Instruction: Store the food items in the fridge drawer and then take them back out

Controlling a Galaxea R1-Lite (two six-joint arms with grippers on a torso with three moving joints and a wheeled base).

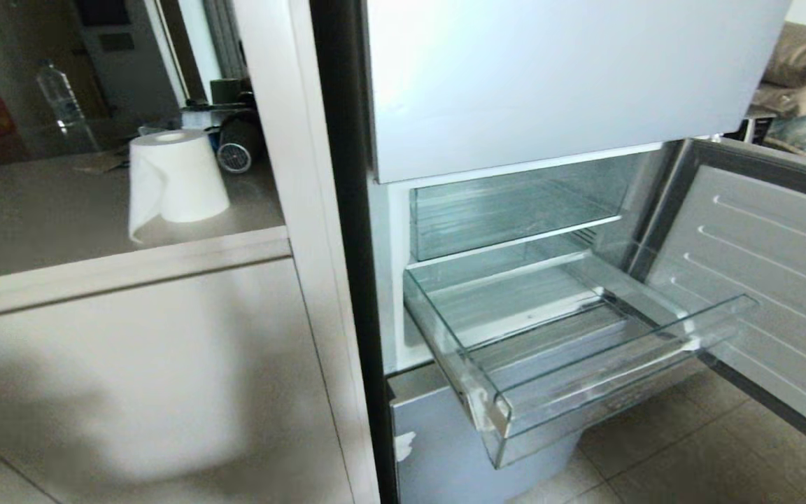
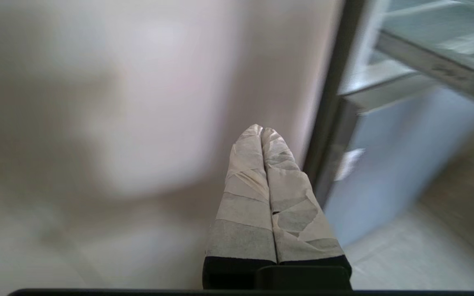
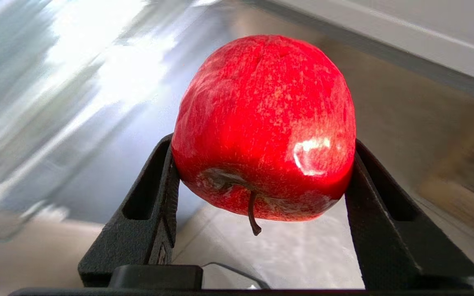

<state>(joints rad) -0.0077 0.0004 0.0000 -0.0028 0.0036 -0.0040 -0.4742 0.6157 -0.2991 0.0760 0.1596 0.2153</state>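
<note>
The glossy red apple sits between the two black fingers of my right gripper, pinched at its widest part on both sides. The stem end faces back toward my wrist, with the thin dark stem hanging free below the fruit; the rounded far end juts out beyond the fingertips. One black finger presses the fruit's one flank and the other its opposite flank, both in contact. The apple is clear of any surface, held in the air. Behind it the surroundings are streaked and blurred; I cannot tell exactly what lies beneath it beyond pale tiled floor and a shiny grey panel.

The wide shallow clear plastic fridge drawer stands pulled out from the pale blue-grey fridge, its ribbed floor bare and its thick transparent front lip facing the room. A second clear bin sits pushed in above it. The fridge door hangs open at the right. My right gripper and the apple do not appear in the head view.

My left gripper, its fingers wrapped in pale tape, is pressed together with nothing between them, held low beside the beige cabinet front.

On the counter at left stand a white paper roll and a clear plastic water bottle.
</note>
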